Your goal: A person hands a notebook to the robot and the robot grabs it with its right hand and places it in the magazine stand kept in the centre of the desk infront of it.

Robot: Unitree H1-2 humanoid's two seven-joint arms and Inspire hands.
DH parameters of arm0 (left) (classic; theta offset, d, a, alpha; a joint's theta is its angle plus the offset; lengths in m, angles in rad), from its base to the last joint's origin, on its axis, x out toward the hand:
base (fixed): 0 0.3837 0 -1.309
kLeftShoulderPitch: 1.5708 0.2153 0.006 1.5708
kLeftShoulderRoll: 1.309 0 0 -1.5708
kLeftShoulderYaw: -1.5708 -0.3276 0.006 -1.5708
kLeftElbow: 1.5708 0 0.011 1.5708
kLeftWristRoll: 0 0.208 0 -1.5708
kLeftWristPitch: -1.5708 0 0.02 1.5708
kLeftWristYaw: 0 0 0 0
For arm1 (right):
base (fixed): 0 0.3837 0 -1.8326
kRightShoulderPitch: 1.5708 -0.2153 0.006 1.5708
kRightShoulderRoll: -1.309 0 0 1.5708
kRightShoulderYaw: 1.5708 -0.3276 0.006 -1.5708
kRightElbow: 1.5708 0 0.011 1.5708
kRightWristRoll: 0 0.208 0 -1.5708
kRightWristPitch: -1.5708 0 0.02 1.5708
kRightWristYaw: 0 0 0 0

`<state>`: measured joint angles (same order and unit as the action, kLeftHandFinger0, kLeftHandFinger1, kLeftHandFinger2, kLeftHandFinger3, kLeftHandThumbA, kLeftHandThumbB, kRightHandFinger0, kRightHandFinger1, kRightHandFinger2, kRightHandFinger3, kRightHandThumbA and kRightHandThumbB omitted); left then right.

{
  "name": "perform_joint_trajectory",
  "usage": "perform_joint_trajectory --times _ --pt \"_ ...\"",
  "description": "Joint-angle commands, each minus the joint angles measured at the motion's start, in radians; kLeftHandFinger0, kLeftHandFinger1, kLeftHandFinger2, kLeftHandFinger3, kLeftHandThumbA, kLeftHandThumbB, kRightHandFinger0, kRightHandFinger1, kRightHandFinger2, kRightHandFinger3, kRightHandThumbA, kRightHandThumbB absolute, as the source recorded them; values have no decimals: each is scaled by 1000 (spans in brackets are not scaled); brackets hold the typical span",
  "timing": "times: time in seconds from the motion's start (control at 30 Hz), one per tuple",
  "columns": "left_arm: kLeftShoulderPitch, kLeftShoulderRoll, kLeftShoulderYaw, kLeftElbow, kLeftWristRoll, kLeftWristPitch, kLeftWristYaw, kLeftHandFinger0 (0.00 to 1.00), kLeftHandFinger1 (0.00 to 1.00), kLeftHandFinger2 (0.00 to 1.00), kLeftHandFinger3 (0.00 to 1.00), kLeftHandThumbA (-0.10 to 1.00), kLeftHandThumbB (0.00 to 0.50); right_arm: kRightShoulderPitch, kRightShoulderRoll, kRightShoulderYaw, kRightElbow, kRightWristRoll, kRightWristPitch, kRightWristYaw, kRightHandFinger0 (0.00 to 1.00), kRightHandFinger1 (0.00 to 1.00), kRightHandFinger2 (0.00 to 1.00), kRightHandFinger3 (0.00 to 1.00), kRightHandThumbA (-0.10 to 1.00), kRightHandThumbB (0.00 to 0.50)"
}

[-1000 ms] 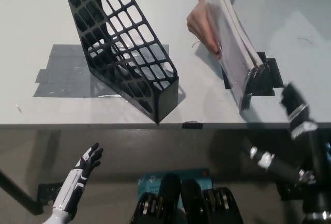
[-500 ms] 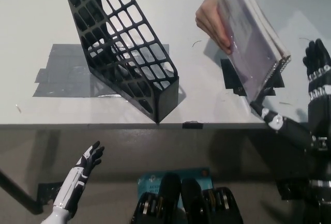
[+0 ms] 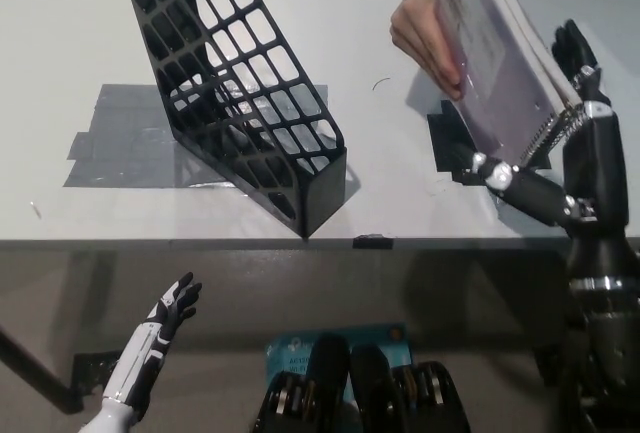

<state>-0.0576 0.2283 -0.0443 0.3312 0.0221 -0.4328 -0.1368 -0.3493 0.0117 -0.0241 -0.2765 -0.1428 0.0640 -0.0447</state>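
The notebook has a wire spine and is tilted up in the air on the right. The black magazine stand has a grid of holes. It leans on the tabletop, well apart from the notebook.

Left hand — white shell with black fingers and dark seams. Right hand — black, with silver rings at the joints and wrist.

Office or lab, taped desk, magazine stand

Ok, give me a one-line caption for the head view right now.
Black right robot hand open around the spiral notebook a person's hand holds out, beside the magazine stand; white left robot hand rests below the desk.
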Motion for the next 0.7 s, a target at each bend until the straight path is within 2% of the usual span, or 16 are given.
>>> perform_joint_trajectory --times 0.0,0.13,0.23,0.4,0.5,0.53,0.57,0.6,0.63,0.67 --pt "-16 14 5 -8 -13 -37 -16 1000 1000 1000 1000 1000 500 -98 -17 -2 47 -28 38 -11 1000 1000 1000 1000 1000 308" --pt "-24 14 4 -9 -8 -37 -13 1000 1000 1000 1000 1000 500 -167 -28 -24 136 15 16 -12 1000 1000 1000 1000 1000 277" --pt "-23 15 3 -9 -10 -37 -16 1000 1000 1000 1000 1000 500 -206 -30 -38 190 33 4 -18 1000 1000 1000 1000 1000 291" --pt "-28 12 8 -5 -27 -37 -20 1000 1000 1000 1000 1000 500 -260 -29 -49 239 48 14 -19 1000 1000 1000 1000 1000 279" --pt "-29 16 5 -10 -13 -37 -16 1000 1000 1000 1000 1000 500 -282 -31 -48 272 38 3 -26 1000 1000 1000 1000 1000 300" --pt "-29 17 5 -10 -11 -37 -15 1000 1000 1000 1000 1000 500 -286 -29 -50 279 34 2 -33 1000 1000 1000 1000 1000 280" --pt "-29 17 5 -10 -10 -37 -15 1000 1000 1000 1000 1000 500 -290 -26 -54 287 33 -3 -41 1000 1000 1000 1000 1000 204" --pt "-29 16 5 -9 -12 -37 -16 1000 1000 1000 1000 1000 500 -300 -18 -68 297 49 4 -51 592 537 553 638 971 95" --pt "-29 16 5 -9 -14 -37 -16 1000 1000 1000 1000 1000 500 -306 -14 -75 299 61 13 -53 592 537 553 638 971 95" --pt "-29 16 5 -9 -15 -37 -16 1000 1000 1000 1000 1000 500 -311 -13 -77 302 57 25 -59 111 100 170 279 987 51"
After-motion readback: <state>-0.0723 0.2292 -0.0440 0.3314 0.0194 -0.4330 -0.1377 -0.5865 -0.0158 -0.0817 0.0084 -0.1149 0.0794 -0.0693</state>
